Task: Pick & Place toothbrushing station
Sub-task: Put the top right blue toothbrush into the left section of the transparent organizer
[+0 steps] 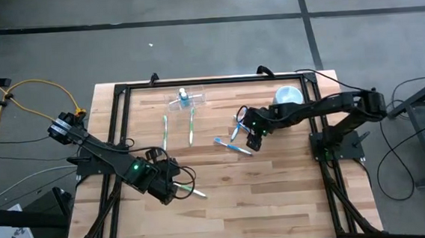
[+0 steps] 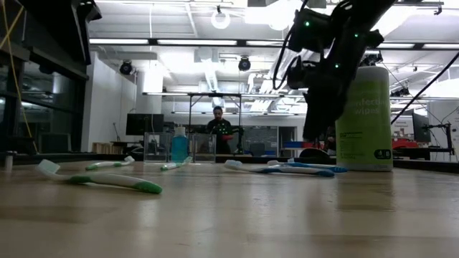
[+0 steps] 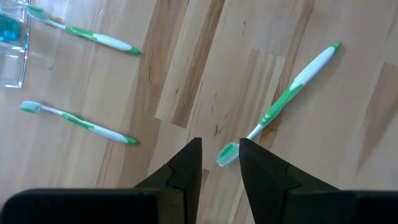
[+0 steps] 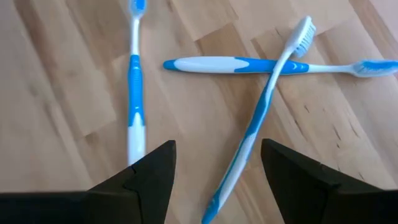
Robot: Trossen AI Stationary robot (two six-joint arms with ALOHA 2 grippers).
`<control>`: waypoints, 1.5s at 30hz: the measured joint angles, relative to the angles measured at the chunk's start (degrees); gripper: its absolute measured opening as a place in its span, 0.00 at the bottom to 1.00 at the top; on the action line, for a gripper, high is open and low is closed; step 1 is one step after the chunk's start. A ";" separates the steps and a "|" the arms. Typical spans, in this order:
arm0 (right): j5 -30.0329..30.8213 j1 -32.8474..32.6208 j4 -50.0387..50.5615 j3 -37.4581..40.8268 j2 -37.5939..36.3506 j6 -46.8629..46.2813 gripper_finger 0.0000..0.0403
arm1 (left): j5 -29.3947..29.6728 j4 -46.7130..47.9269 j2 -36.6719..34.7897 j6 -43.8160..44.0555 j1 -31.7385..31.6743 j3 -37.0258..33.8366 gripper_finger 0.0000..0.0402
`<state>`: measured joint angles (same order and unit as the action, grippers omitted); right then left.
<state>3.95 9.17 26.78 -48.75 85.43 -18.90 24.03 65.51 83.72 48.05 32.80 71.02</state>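
Clear holder (image 1: pixel 186 100) sits at the far edge of the table, roughly centre, with a small blue bottle (image 1: pixel 183 95) standing in it; nothing is gripping it. Three green toothbrushes: two (image 1: pixel 165 130) (image 1: pixel 192 125) lie side by side just in front of the holder, the third (image 1: pixel 189 191) is near the front by the left gripper (image 1: pixel 174 189). That gripper hovers well up with the brush head below its slightly open jaws, not pinched, brush flat on the wood. Three blue toothbrushes too, best counted in the right wrist view: one alone (image 4: pixel 134 81), two crossed (image 4: pixel 261 65) (image 4: pixel 264 112). The right gripper (image 1: pixel 254 140) hangs above them, jaws spread wide and empty. One pale green canister (image 1: pixel 288 96) stands at the far right. Likely step: right arm picks a blue brush. To do it well, shift along to the thicker handle rather than the bristle end, line the fingers (image 3: pixel 186 165) across the handle, drop until the tips nearly touch wood, then close; a grab at the head risks the brush pivoting or slipping. On the right, take the top brush of the crossed pair first so the lower one stays put
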 joint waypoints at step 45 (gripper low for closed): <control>3.47 -1.90 2.09 0.12 9.14 -5.31 0.56 | -0.02 0.00 0.02 -0.44 0.01 0.04 0.25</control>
<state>7.42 7.27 28.87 -48.63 94.56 -24.21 24.01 65.52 83.74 47.62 32.81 71.07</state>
